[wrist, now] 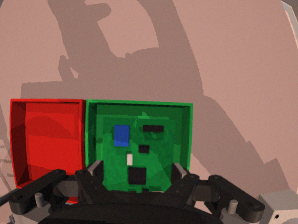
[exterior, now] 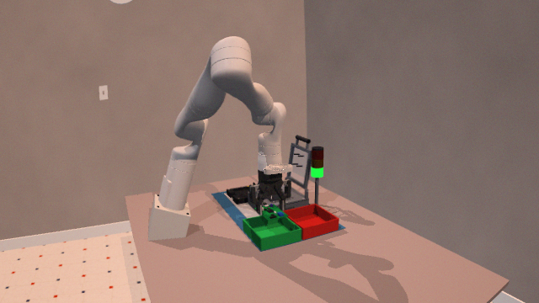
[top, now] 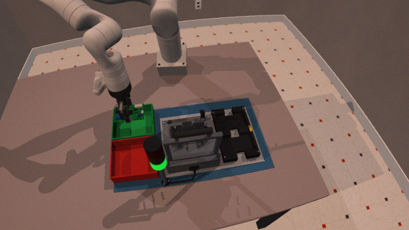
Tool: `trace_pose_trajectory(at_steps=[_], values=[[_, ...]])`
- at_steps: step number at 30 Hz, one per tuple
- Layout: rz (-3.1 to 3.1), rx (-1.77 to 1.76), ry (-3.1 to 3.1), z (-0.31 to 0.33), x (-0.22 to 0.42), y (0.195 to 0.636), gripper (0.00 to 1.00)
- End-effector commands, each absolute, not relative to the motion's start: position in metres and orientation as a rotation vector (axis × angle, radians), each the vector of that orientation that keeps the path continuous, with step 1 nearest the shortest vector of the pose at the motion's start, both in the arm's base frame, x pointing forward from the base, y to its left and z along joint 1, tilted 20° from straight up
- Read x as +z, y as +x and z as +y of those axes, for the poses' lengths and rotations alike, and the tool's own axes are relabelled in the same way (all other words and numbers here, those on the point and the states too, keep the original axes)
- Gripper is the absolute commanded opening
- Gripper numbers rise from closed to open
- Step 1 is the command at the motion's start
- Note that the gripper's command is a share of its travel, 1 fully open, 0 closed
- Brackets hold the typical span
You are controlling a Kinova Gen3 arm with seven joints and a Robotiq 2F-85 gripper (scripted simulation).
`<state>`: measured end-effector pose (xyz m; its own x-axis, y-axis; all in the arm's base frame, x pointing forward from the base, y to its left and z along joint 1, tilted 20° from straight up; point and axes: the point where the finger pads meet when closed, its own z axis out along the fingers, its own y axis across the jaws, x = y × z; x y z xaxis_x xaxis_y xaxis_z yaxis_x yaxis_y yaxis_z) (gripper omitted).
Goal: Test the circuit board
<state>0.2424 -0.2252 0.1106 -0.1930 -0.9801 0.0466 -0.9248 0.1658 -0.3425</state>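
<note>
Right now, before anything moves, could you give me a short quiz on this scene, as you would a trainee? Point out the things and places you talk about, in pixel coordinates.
1. Multiple choice: which part of the signal light [top: 158,164] [exterior: 317,172] is glowing?
A) the top, red
B) the middle, amber
C) the bottom, green

2. True or false: the tester's lid [top: 192,139] [exterior: 300,164] is latched shut.

3. Fill in the blank: the circuit board [top: 139,115] [exterior: 274,213] [wrist: 117,165] is at the ____ bin.

Key: 1. C. 2. False; the lid stands raised. 3. Green.
</note>
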Motion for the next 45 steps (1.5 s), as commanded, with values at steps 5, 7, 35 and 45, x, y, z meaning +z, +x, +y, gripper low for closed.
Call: trace_pose_trajectory(at_steps=[5,7,35,45], values=[[2.244,-0.439,-1.869,-0.225,0.101,0.247,0.77],[2.244,-0.439,-1.869,-0.225,0.098,0.248,0.77],[2.244,-0.439,-1.869,-0.230,0.056,0.262,0.77],[2.244,-0.439,-1.869,-0.231,0.043,0.267,0.77]])
